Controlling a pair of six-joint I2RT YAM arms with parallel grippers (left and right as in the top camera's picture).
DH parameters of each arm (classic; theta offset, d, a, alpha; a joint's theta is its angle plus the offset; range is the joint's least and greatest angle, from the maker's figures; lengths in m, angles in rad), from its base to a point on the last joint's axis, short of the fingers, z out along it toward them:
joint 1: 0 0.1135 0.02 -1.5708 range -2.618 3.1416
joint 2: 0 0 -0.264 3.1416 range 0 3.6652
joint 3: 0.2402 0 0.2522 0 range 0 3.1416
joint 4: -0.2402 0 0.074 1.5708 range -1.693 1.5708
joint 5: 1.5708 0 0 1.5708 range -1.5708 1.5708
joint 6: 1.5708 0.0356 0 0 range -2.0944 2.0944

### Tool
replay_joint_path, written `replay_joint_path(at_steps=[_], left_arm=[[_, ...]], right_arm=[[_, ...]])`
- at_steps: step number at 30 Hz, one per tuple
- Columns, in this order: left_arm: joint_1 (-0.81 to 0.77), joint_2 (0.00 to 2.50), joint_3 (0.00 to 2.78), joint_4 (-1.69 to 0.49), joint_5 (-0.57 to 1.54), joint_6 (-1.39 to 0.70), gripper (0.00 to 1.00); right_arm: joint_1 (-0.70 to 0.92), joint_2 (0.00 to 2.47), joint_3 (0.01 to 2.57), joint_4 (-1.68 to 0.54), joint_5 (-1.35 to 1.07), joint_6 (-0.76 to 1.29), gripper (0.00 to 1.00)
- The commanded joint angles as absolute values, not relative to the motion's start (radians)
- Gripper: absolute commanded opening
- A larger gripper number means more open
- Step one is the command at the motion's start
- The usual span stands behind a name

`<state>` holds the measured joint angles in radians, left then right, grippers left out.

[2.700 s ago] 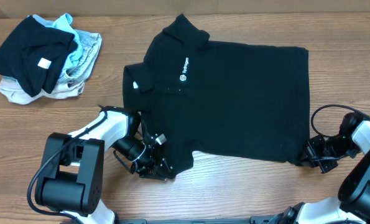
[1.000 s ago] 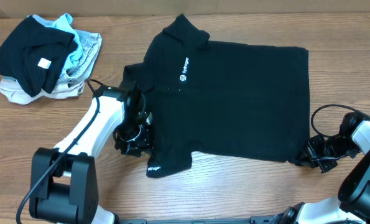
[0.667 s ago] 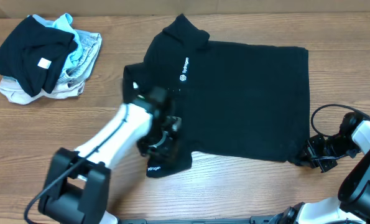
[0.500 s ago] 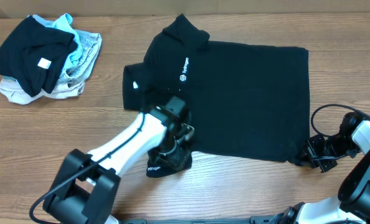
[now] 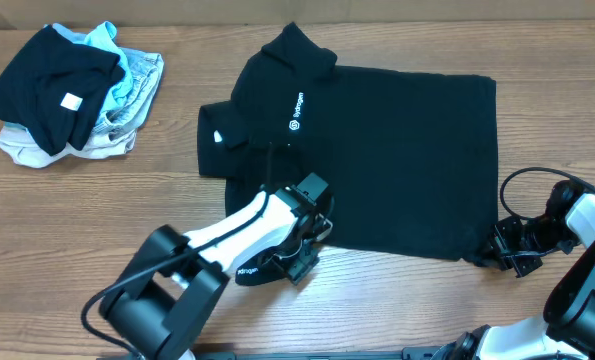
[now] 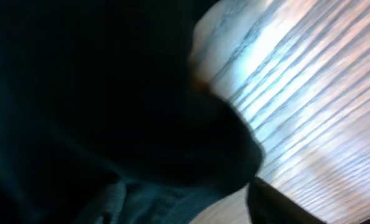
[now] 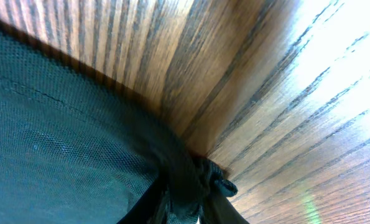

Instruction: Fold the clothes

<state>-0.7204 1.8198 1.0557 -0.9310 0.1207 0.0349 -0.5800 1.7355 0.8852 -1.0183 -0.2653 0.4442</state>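
Note:
The black polo shirt (image 5: 397, 150) lies spread flat on the wooden table, collar at the upper left and white chest logo facing up. Its near sleeve (image 5: 262, 268) sits bunched at the front left edge. My left gripper (image 5: 302, 255) hovers low over that lower left part. In the left wrist view dark cloth (image 6: 79, 93) fills the left half of the frame and one finger (image 6: 284, 205) stands wide to the right, with bare table between it and the cloth. My right gripper (image 5: 499, 250) is at the shirt's lower right corner, slightly open around a pinch of the hem (image 7: 60, 137).
A pile of other garments (image 5: 72, 90) lies at the far left: a black one with a square white tag, a light blue one and a beige one. The left arm's base (image 5: 162, 300) stands at the front left. A black cable (image 5: 522, 185) loops by the right arm.
My left arm has swung from the shirt's left side rightward over its lower left part, leaving the sleeve bunched at the front edge. The right arm has not moved.

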Motion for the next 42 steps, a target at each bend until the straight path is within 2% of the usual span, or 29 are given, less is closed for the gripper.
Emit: replay_joint_path(at_steps=[1, 2, 4, 7, 12, 20, 21, 22, 23, 25, 26, 29, 33, 36, 42], left_arm=[[-0.73, 1.842, 1.053, -0.947, 0.112, 0.063, 0.5], [-0.73, 1.842, 1.061, -0.958, 0.112, 0.062, 0.38], [-0.73, 1.842, 1.083, -0.987, 0.112, 0.058, 0.23], [-0.733, 1.842, 1.151, -1.076, 0.122, 0.052, 0.05], [-0.734, 1.842, 1.308, -1.222, 0.177, 0.052, 0.04], [-0.734, 1.842, 1.349, -1.225, 0.309, 0.044, 0.06], [-0.734, 1.842, 1.349, -1.226, 0.311, 0.041, 0.08], [-0.734, 1.842, 1.349, -1.226, 0.311, 0.041, 0.19], [-0.734, 1.842, 1.349, -1.228, 0.307, 0.041, 0.4], [-0.733, 1.842, 1.351, -1.243, 0.302, 0.041, 0.62], [-0.73, 1.842, 1.352, -1.257, 0.291, 0.038, 0.68], [-0.714, 1.842, 1.354, -1.307, 0.211, 0.013, 0.75], [-0.682, 1.842, 1.354, -1.344, 0.155, -0.014, 0.79], [-0.669, 1.842, 1.338, -1.357, 0.177, -0.016, 0.63], [-0.67, 1.842, 1.191, -1.312, 0.176, -0.043, 0.64]], right_arm=[[-0.573, 1.773, 0.879, -0.988, -0.24, 0.438, 0.18], [-0.573, 1.773, 0.879, -0.987, -0.24, 0.438, 0.19], [-0.573, 1.773, 0.879, -0.985, -0.24, 0.438, 0.18], [-0.573, 1.773, 0.879, -0.985, -0.24, 0.438, 0.18], [-0.573, 1.773, 0.879, -0.986, -0.24, 0.438, 0.18], [-0.573, 1.773, 0.879, -0.989, -0.24, 0.438, 0.18], [-0.573, 1.773, 0.879, -0.989, -0.24, 0.438, 0.19], [-0.573, 1.773, 0.879, -0.989, -0.24, 0.438, 0.19], [-0.573, 1.773, 0.879, -0.989, -0.24, 0.438, 0.19], [-0.573, 1.773, 0.879, -0.989, -0.24, 0.438, 0.2], [-0.573, 1.773, 0.879, -0.989, -0.24, 0.438, 0.24], [-0.573, 1.773, 0.879, -0.988, -0.24, 0.438, 0.29], [-0.573, 1.773, 0.879, -0.989, -0.24, 0.438, 0.35], [-0.573, 1.773, 0.879, -0.989, -0.24, 0.438, 0.35], [-0.573, 1.773, 0.879, -0.989, -0.24, 0.438, 0.36]])
